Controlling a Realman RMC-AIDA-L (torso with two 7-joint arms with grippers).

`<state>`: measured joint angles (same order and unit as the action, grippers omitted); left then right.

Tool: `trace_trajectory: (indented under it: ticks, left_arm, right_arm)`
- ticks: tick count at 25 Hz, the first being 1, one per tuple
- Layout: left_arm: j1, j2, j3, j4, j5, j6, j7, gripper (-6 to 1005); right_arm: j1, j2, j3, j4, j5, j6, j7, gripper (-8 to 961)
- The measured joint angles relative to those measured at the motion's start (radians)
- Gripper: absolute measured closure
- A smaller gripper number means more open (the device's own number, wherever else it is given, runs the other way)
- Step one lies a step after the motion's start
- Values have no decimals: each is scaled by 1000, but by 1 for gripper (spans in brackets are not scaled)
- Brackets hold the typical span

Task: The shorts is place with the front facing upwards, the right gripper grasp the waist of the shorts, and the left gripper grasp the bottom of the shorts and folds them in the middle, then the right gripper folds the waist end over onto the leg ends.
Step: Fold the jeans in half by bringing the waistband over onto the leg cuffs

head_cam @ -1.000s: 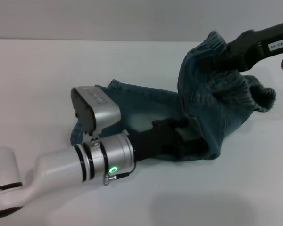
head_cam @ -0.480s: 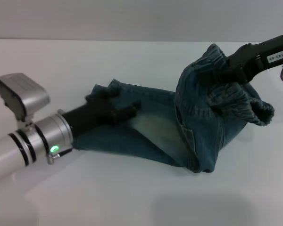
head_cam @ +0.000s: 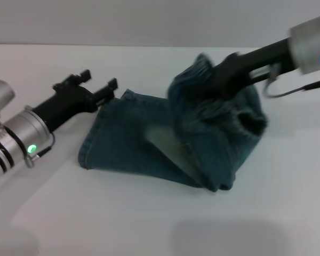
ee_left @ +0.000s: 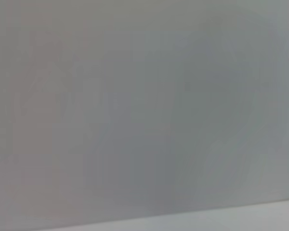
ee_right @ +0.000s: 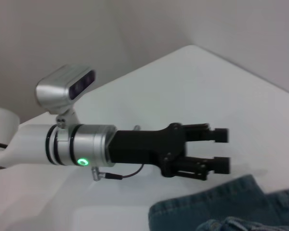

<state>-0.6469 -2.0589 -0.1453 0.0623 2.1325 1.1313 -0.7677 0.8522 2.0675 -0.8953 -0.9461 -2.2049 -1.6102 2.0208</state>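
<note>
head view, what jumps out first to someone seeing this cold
The denim shorts on the white table: the right pincer holds the bunched waist lifted over the flat legs. At the left, the left pincer hangs open beside the leg ends, clear of the fabric.

White desk (head_cam: 149, 224), plain top. Denim shorts (head_cam: 144, 146) lie on it, leg ends flat, waist end lifted off surface.
</note>
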Motion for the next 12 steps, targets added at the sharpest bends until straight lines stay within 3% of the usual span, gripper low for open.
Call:
trace_trajectory:
  ticks: [6,12]
  left_arm:
    - [19,3,-67,31,-1,2,7,184]
    - [35,-1,-91,14,-5,-4,48,185]
  right_arm:
    - [46,5,-162,152,90,129,-67,867]
    - [78,7,-239,205,109,189,-80,859]
